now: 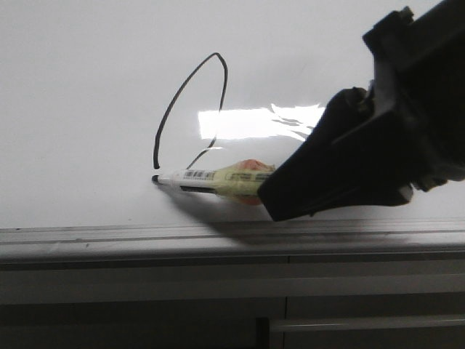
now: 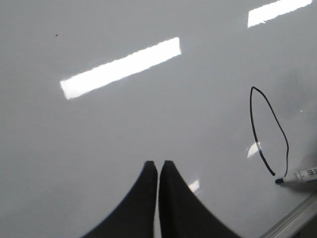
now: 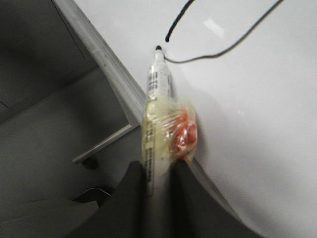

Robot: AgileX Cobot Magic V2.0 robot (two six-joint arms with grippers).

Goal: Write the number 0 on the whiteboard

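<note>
Right gripper [image 3: 157,173] is clamping the marker [image 1: 190,177] by its tape-wrapped rear; left gripper [image 2: 158,166] is hanging idle, fingers pressed together.

Reaching toward nine o'clock, the tip is touching the whiteboard [image 1: 80,94] just under the open end of the number 0 [image 1: 190,109], directly above the ledge [image 1: 145,243]. Judging by looks, the marker is light, stiff and slick, so the padded rear is giving the surest hold.

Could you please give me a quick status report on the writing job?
Right gripper shut on marker, tip at whiteboard. Left gripper shut, empty. The 0 nearly closed; small gap at lower left. Nothing in the way.
</note>
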